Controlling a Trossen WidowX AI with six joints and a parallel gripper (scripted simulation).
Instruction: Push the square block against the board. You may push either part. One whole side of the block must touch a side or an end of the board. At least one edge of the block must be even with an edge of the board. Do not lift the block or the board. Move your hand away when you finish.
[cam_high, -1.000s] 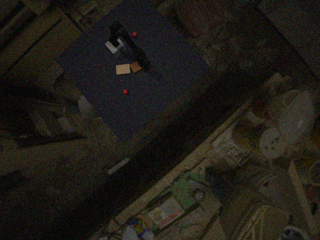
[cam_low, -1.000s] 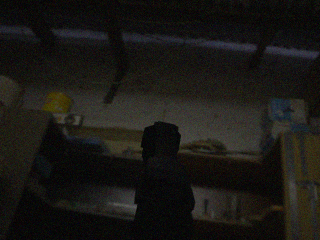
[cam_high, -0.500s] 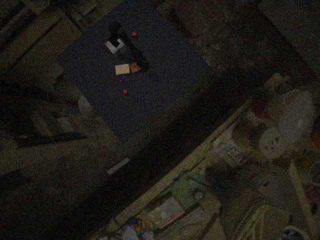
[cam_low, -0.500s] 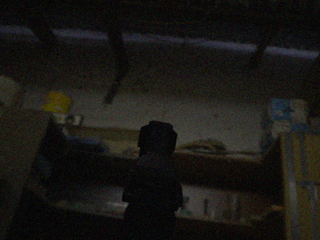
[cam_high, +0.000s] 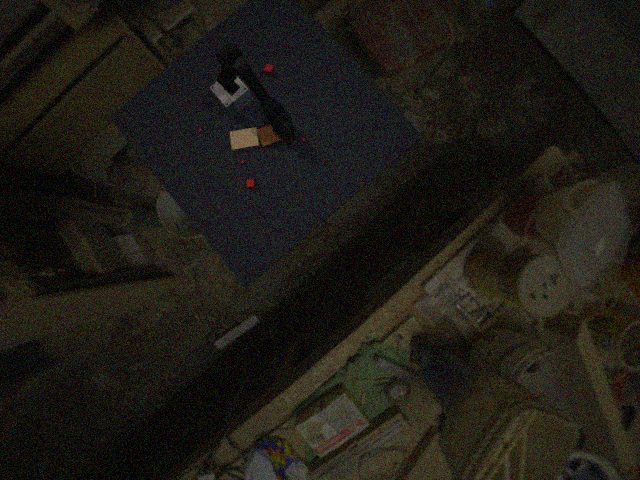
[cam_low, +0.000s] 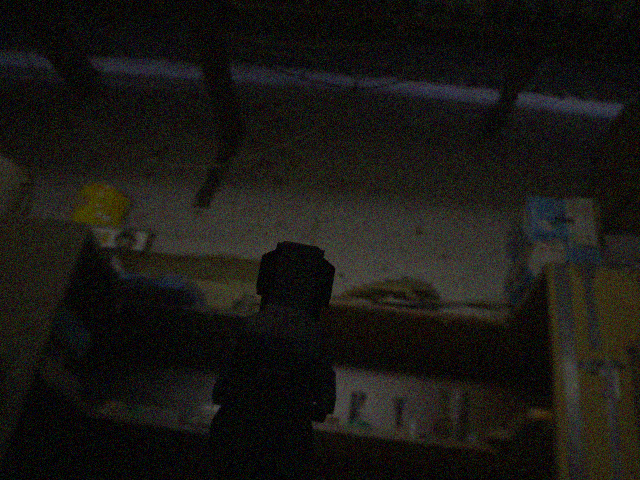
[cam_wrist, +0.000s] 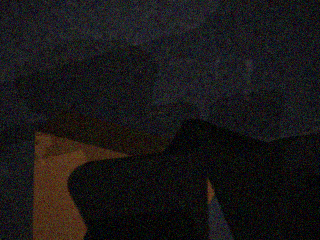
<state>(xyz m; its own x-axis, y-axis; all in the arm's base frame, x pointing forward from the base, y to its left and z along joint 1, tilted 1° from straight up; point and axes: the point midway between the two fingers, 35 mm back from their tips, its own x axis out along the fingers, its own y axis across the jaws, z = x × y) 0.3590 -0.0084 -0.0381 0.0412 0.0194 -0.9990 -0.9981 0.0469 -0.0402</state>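
Note:
The orange-brown square block (cam_high: 267, 135) (cam_wrist: 56, 195) lies flat at the right end of the pale rectangular board (cam_high: 243, 138). Its left side runs along the board's end, with a thin dark line between them. I cannot tell whether the whole side touches. The upper and lower edges of the two look nearly even. My gripper (cam_high: 282, 138) is shut and empty, low at the block's right side. It hides the block's right part in the top view and much of the block in the wrist view. Neither part shows in the exterior view.
Both lie on a dark blue table top (cam_high: 330, 170). A red cube (cam_high: 250, 183) lies below the board and another red cube (cam_high: 268, 68) lies beyond the arm. Tiny red pieces lie around. A white bracket (cam_high: 225, 98) is at the arm's base.

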